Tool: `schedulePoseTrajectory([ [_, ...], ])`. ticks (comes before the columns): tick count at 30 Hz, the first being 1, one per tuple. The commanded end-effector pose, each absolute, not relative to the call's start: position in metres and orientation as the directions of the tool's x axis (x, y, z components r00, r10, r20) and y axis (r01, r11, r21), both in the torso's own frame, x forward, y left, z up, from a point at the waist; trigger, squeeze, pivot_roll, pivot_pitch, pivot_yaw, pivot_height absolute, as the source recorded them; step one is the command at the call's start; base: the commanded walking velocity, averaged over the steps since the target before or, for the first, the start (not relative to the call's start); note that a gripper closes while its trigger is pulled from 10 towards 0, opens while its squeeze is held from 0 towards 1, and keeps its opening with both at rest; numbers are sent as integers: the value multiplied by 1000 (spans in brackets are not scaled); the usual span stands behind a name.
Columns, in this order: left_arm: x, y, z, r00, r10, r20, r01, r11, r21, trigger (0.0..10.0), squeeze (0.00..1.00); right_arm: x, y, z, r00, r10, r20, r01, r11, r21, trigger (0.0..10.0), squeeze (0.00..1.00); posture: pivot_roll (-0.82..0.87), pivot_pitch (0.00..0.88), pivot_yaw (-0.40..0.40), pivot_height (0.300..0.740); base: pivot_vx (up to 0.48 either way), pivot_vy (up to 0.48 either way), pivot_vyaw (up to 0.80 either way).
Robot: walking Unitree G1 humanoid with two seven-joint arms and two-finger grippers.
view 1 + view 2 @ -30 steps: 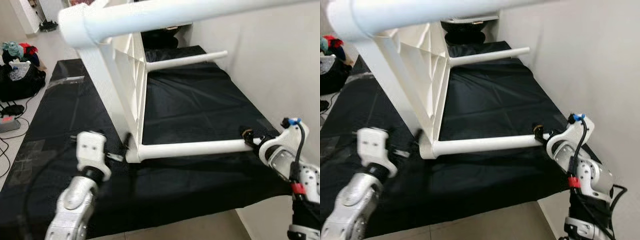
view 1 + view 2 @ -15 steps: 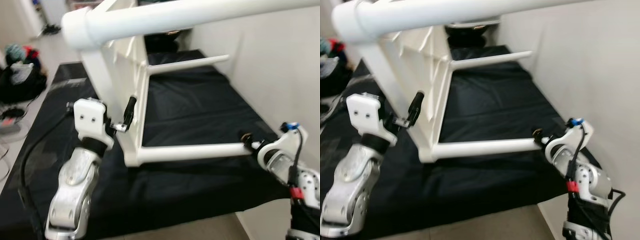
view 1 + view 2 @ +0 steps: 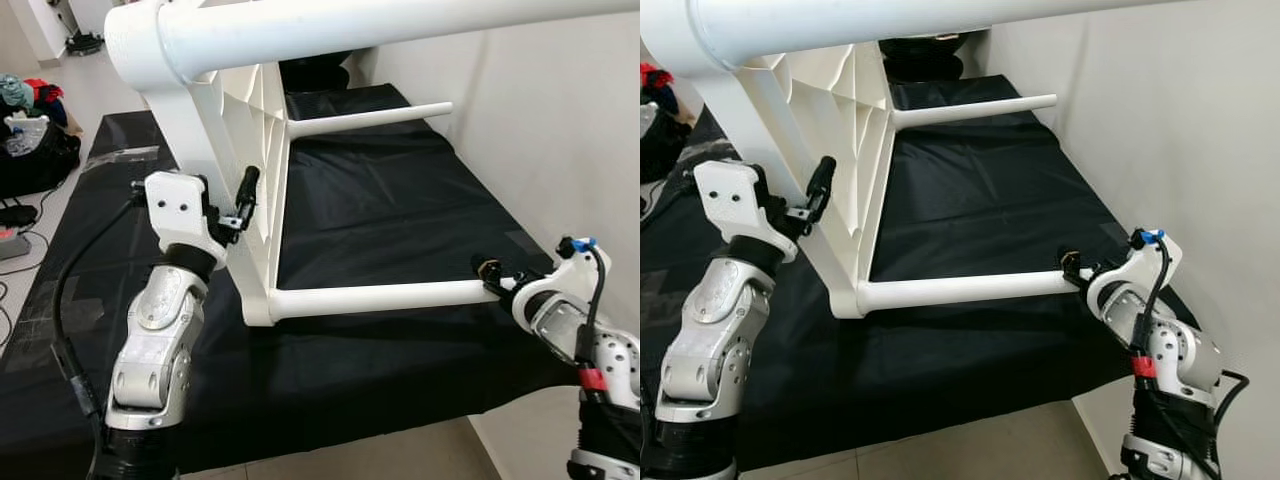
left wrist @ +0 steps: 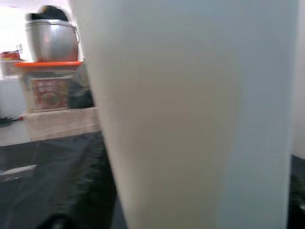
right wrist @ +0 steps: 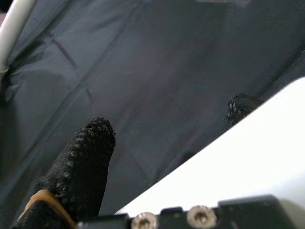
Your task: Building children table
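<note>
A white children's table lies on its side on a black sheet. One leg juts out high and close to me, and a lower leg runs just above the sheet toward the right. My left gripper is raised against the tabletop's edge, whose white panel looms close in the left wrist view. My right gripper is at the free end of the lower leg. It is open, with that leg lying between its fingertips.
A third leg lies on the sheet farther back. A pale wall runs close along the right side. Bags and clothes sit on the floor at the far left. A metal pot stands on an orange-rimmed box.
My left arm has risen from the table's low corner by the sheet up to the tabletop's edge. The right gripper has stayed at the lower leg's end.
</note>
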State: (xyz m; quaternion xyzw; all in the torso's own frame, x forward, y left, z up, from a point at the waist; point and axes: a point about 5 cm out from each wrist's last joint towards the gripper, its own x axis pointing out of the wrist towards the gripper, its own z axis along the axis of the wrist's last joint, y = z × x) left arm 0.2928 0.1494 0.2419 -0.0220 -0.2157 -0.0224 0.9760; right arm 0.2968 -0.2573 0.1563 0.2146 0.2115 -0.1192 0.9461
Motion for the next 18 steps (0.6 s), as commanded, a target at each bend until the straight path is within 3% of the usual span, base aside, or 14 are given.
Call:
schedulePoseTrajectory([
  [1, 294, 162, 250, 893, 31, 448, -23, 999, -22, 0, 0, 284, -259, 132, 798, -153, -584, 352, 903, 244, 10000, 1000, -58, 90, -36, 740, 0, 0, 0],
  [5, 295, 166, 253, 888, 60, 456, -59, 998, -17, 0, 0, 280, -267, 130, 786, -187, -590, 393, 888, 241, 10000, 1000, -60, 91, -35, 740, 0, 0, 0],
  [7, 295, 169, 255, 884, 75, 462, -88, 996, 6, 0, 0, 271, -290, 127, 749, -288, -597, 515, 820, 250, 10000, 992, -65, 94, -32, 740, 0, 0, 0],
  [11, 294, 170, 256, 883, 74, 464, -91, 996, 15, 0, 0, 265, -299, 123, 723, -319, -613, 572, 774, 271, 10000, 976, -66, 96, -32, 740, 0, 0, 0],
  [15, 293, 169, 257, 878, 74, 473, -92, 996, 14, 0, 0, 257, -298, 115, 721, -257, -643, 610, 676, 414, 10000, 969, -70, 98, -30, 740, 0, 0, 0],
  [16, 293, 169, 258, 876, 77, 475, -92, 996, 8, 0, 0, 259, -291, 116, 759, -200, -620, 583, 632, 510, 10000, 973, -73, 99, -29, 740, 0, 0, 0],
  [17, 293, 169, 258, 876, 77, 475, -92, 996, 8, 0, 0, 259, -291, 116, 759, -200, -620, 583, 632, 510, 10000, 973, -73, 99, -29, 740, 0, 0, 0],
  [18, 293, 168, 258, 875, 78, 478, -91, 996, 4, 0, 0, 263, -282, 123, 817, -151, -557, 527, 587, 614, 10000, 976, -73, 100, -28, 740, 0, 0, 0],
])
